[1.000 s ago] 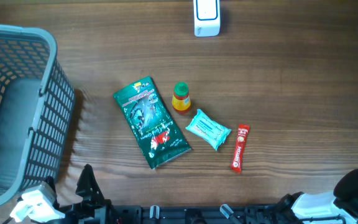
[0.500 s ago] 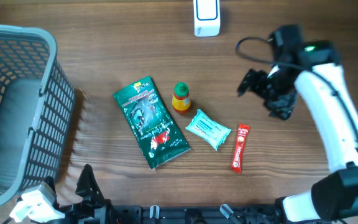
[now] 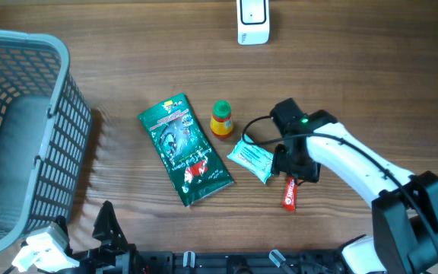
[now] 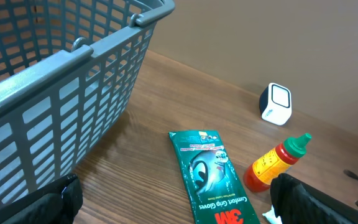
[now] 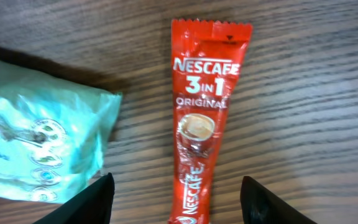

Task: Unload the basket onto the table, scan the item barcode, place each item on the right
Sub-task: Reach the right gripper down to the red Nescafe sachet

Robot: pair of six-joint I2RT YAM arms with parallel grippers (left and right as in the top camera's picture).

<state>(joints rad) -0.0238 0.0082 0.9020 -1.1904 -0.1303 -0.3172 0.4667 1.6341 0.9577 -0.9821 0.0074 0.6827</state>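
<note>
Sachet: red coffee stick (image 5: 204, 118) lying flat on the table (image 3: 371, 84), at 4 o'clock from the table's middle in the overhead view; printed face up.
Right gripper: (image 5: 176, 205) poised over the sachet's lower half, jaws spread to either side at 9 and 3 o'clock, neither touching it.
Left gripper: (image 4: 173, 214) jaws spread wide, holding nothing, parked at 7 o'clock of the table.
Neighbour: wipes pack (image 5: 36, 149) just beside the sachet at 9 o'clock, edges apart.
Step in hand: pinching the sachet across its narrow width.
Good practice: centre the jaws on the stick before they meet; keep the 9 o'clock jaw off the wipes; a thin flat packet probably calls for the tips to go right down to the wood.
Barcode: none shows on the upper face; it may be underneath, so expect to turn the stick.
Scanner: white unit (image 3: 252, 21) at 12 o'clock, well apart from the sachet.
</note>
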